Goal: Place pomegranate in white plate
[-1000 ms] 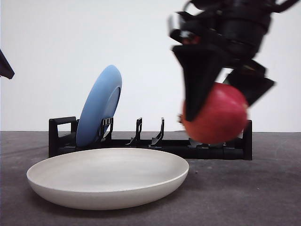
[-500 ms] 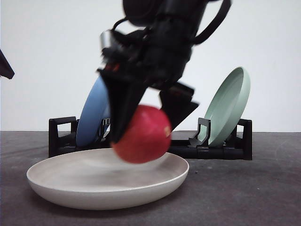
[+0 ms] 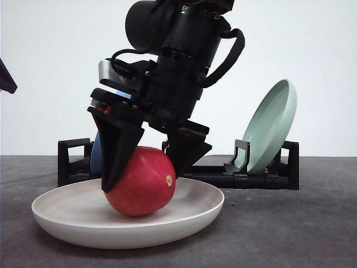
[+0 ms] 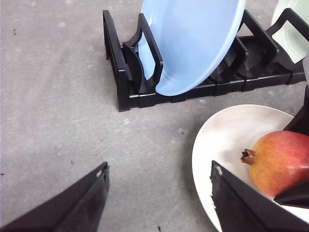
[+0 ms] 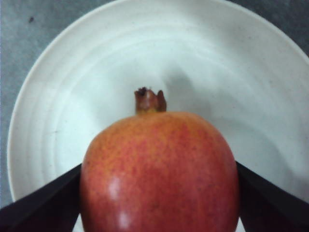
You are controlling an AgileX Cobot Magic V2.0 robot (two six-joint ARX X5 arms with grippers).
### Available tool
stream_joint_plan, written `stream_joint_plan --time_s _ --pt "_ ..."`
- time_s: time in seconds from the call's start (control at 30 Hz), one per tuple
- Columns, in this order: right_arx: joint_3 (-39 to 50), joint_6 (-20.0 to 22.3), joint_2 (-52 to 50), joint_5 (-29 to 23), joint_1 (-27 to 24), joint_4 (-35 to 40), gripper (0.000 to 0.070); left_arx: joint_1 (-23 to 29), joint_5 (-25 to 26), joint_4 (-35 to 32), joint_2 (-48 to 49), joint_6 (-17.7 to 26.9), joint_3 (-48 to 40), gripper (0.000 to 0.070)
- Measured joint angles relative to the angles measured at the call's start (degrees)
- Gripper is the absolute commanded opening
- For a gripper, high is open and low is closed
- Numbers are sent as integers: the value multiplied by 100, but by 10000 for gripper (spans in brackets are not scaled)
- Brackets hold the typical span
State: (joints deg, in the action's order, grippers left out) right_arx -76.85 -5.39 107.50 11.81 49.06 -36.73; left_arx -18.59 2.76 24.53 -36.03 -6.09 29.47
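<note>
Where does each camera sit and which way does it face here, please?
Front: low at table height, facing forward at the right gripper holding the pomegranate in the white plate.
Left wrist: on the left arm, looking down at the dish rack; left gripper fingers show.
Right wrist: looking down on the fruit between its fingers.
All three share pomegranate and plate.

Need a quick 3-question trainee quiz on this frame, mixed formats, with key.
1. True or false: the right gripper is shut on the pomegranate.
2. The pomegranate sits over which plate? A) blue plate B) white plate C) green plate
3. Fill in: the blue and green plates stand on edge in a black ____.

Key: 1 true. 2 B. 3 rack. The left gripper is open above bare table.
</note>
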Motion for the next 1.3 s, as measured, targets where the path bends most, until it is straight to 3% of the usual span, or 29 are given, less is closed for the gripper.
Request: stream_joint_plan --time_s 0.37,0.57,0.8,1.13,1.3 --pt "-25 -113 76 4 2 15 504 0 0 -12 0 -1 0 387" --pt "-25 -155 76 5 5 15 646 0 0 -13 0 0 0 387" --pt "-23 -153 71 0 5 57 644 0 -1 -14 0 0 0 387" --pt "1234 -152 -1215 10 -71 1953 644 0 -117 -17 -1 0 0 387" --pt "1926 -153 -1953 27 -256 2462 643 0 -122 -17 -2 0 0 387"
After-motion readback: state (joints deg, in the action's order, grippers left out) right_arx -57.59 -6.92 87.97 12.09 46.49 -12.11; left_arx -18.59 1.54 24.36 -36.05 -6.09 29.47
